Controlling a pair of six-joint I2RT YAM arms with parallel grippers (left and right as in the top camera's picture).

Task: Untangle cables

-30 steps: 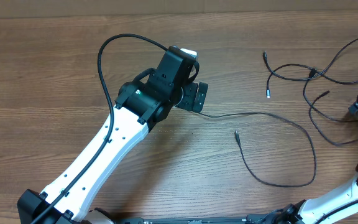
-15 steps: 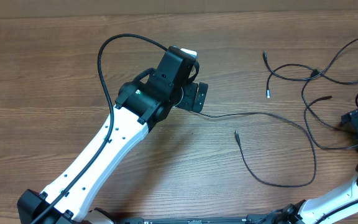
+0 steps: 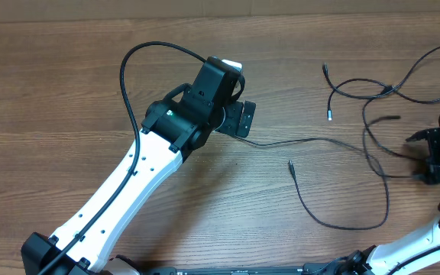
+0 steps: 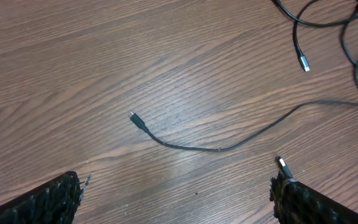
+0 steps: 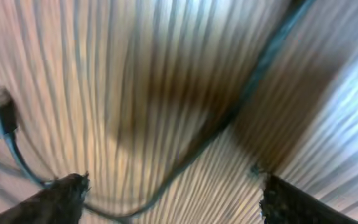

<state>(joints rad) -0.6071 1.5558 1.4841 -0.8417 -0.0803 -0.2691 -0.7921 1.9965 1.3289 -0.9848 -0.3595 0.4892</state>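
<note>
Several thin black cables [image 3: 296,140], looped on brown wooden table [image 3: 52,92]; left gripper [image 4: 177,186] jaws wide, right gripper [image 5: 173,186] jaws parted astride one.

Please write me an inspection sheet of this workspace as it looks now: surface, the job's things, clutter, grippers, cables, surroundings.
Surface: wooden table, brown grain, bare where visible.
Job's things: thin black cables; one lies loose in a wide loop at the centre, the others cross each other at the right.
Clutter: nothing seen.
Grippers: left gripper open, above the table, holding nothing; right gripper open, a thin cable passing between its fingers, not gripped.
Cables: thicker black arm cable arches along the left arm.
Surroundings: pale strip beyond the table's far edge; otherwise nothing seen.
</note>
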